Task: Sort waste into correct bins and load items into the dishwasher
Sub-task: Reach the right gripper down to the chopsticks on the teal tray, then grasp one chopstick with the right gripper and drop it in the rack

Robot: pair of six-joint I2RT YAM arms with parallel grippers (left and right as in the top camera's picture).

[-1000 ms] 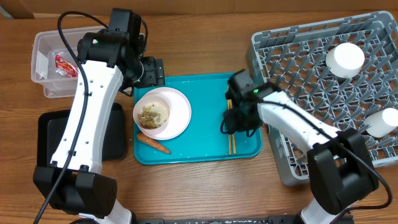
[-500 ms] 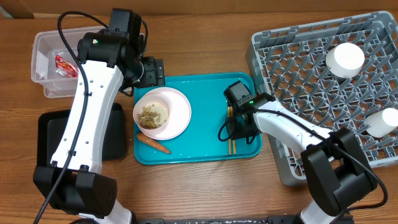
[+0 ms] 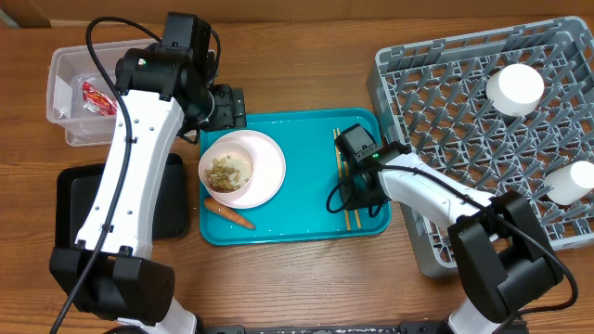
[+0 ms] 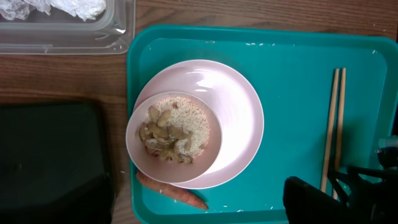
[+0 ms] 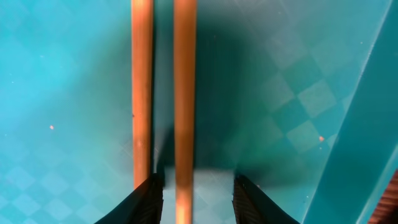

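Note:
The wooden chopsticks [image 3: 351,219] lie side by side at the right of the teal tray [image 3: 306,186]. My right gripper [image 3: 358,188] is open right over them. In the right wrist view its fingers [image 5: 199,199] straddle the right chopstick [image 5: 185,93], and the left chopstick [image 5: 142,93] runs under the left fingertip. A white plate [image 3: 269,172] holds a small bowl of beige food scraps [image 3: 227,172], with the carrot [image 3: 229,215] beside it. The clear tub [image 3: 65,65] holds the red wrapper [image 3: 96,96] and tissue [image 4: 62,7]. My left gripper [image 3: 225,107] hovers above the tray's back left corner; its fingers are visible.
The black tray [image 3: 67,209] lies at the front left, partly under my left arm. The grey dish rack [image 3: 445,93] stands at the right with two white cups [image 3: 515,88] [image 3: 571,181] in it. The teal tray's right rim runs close to my right fingers.
My right gripper has moved toward the table's front along the chopsticks, whose far ends now show behind it. The left arm has not moved.

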